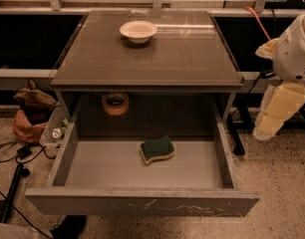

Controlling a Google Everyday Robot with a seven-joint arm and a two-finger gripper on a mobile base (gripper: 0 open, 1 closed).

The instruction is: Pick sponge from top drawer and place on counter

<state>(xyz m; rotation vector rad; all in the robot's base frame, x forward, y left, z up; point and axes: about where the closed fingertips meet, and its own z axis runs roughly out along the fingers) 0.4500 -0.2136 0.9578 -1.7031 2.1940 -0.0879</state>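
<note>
Sponge [157,150] in drawer [142,203] — gripper [266,126] far right

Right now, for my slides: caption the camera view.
Sponge in open top drawer, bowl on counter, gripper off to the right.

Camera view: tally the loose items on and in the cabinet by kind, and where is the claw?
Bowl: 1, on the counter
Sponge: 1, in the top drawer
Tape roll: 1, under the counter, at the back
Total: 3
Claw: outside the drawer, to its right
</note>
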